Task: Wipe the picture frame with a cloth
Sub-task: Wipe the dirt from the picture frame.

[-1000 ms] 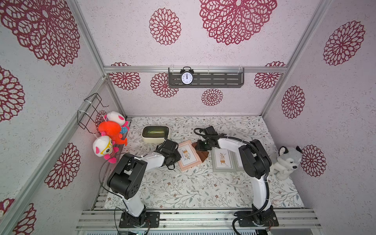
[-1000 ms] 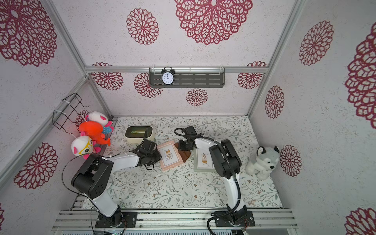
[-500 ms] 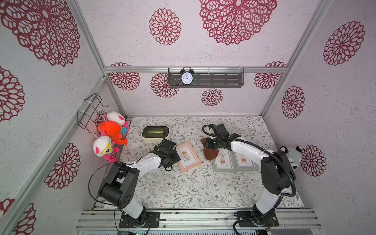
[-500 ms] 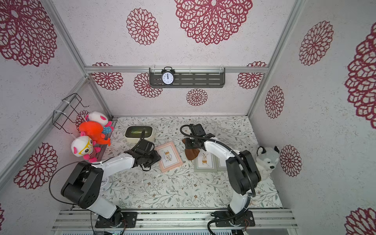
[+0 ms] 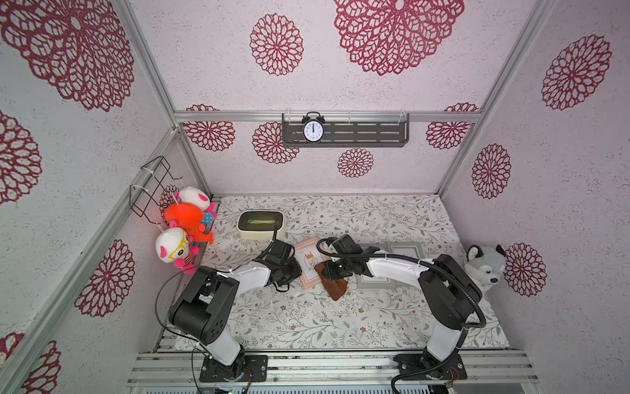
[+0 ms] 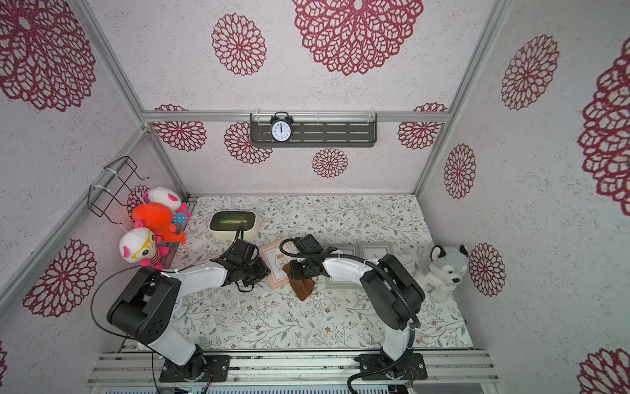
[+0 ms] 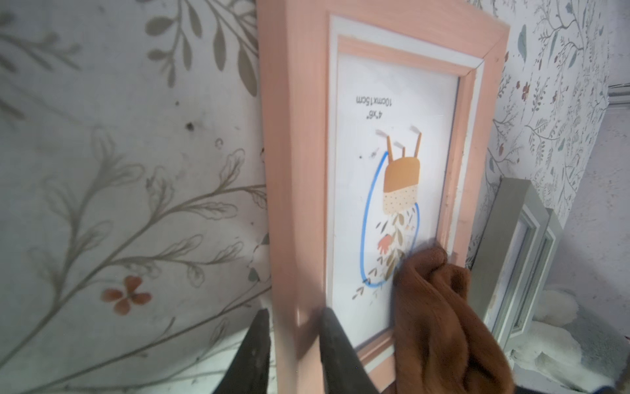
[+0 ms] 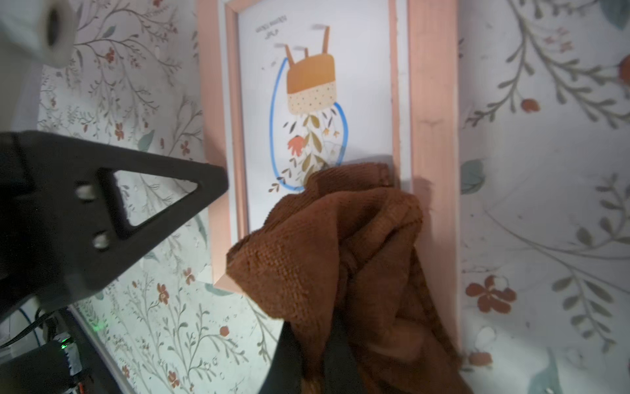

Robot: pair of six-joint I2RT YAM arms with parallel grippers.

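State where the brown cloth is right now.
Near the centre in a top view, the cloth, held in the right tool, drapes over the pink frame's corner nearest the grey frames.

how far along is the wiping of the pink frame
Done: the right jaws hold the brown cloth and the left jaws pinch an edge of the pink frame. In hand: the cloth presses on one corner of the glass, over the end of the blue marker loop. Left: most of that loop shows, so wiping looks barely begun.
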